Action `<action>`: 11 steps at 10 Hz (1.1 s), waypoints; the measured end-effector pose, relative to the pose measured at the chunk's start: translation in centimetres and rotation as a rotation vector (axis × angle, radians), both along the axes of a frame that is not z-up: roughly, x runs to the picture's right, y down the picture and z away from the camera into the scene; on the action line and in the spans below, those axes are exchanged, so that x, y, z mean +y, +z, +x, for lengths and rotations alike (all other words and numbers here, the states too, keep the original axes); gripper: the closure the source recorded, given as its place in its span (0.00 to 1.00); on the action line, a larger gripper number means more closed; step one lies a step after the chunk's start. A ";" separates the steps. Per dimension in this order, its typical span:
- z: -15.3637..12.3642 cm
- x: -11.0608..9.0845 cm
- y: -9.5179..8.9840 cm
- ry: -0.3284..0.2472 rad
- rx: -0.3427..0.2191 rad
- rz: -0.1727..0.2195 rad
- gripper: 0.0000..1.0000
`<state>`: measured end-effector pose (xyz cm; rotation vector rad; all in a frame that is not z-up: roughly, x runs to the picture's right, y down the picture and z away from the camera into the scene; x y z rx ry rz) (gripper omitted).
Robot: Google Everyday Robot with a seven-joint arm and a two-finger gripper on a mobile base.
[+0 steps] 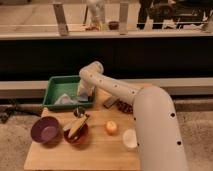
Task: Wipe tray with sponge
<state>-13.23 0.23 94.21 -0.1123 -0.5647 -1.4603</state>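
The green tray (56,86) stands at the back left of the wooden table (95,156). My arm bends over its right side and my gripper (83,95) reaches down into the tray's right half, low over the bottom. A pale grey-blue flat thing (65,99) lies on the tray bottom, just left of the gripper. It may be the sponge, but I cannot tell, nor whether the gripper holds it. The arm hides the back right corner of the tray's rim.
In front of the tray stand a round purple bowl (46,131) and a dark red bowl (76,132) with things in it. An orange fruit (111,127), a white cup (130,138) and a dark flat object (111,102) lie to the right. My arm covers the table's right side.
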 end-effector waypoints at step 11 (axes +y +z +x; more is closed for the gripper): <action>-1.1 -3.3 1.2 0.013 0.016 0.039 0.96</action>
